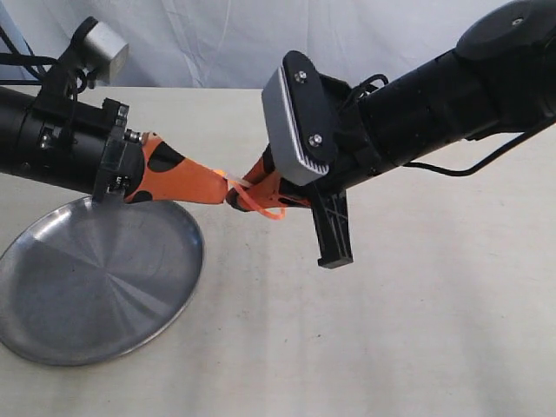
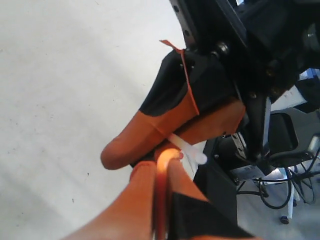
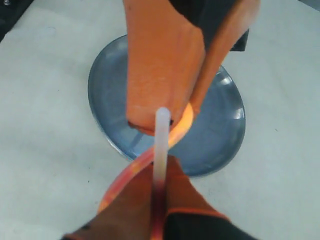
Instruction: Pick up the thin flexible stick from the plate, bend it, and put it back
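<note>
Both grippers meet in the air just right of the plate [image 1: 95,287], each shut on the thin flexible stick [image 1: 263,208]. The stick is bent into a small red-orange loop that hangs below the touching fingertips. My left gripper [image 1: 219,184] pinches one end; the strand glows between its orange fingers [image 2: 142,185]. My right gripper [image 1: 248,196] clamps the other end. In its wrist view, a whitish tip [image 3: 161,140] sticks up from its fingers [image 3: 132,200] and the loop [image 3: 131,171] curves to the side. The plate [image 3: 220,140] lies bare below.
The beige table [image 1: 417,330] stretches to the right and front of the plate. The right arm's camera housing [image 1: 295,117] and a black bracket [image 1: 333,230] hang over the table's middle. A white backdrop stands behind.
</note>
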Controlling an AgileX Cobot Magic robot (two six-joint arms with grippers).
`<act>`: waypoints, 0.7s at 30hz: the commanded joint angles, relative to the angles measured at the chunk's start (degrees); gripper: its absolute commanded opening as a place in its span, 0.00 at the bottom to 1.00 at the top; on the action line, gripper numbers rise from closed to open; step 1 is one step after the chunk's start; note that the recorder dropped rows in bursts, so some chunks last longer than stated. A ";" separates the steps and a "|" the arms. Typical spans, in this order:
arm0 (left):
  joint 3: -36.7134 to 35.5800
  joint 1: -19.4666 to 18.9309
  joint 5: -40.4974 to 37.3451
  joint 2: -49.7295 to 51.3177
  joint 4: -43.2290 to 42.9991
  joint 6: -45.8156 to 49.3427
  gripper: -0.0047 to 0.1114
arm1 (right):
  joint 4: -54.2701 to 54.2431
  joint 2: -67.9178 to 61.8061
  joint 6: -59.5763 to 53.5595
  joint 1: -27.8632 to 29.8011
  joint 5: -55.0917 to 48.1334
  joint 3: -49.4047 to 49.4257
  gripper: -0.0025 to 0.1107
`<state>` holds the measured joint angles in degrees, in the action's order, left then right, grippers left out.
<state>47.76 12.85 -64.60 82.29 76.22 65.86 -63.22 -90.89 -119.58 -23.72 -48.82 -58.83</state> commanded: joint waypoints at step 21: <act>0.40 -0.25 14.53 0.43 0.62 -8.76 0.04 | 15.44 0.40 -1.11 -9.11 4.61 0.39 0.02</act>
<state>47.41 13.23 -60.30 82.61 73.00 58.78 -50.57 -90.79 -119.58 -31.55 -36.24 -59.17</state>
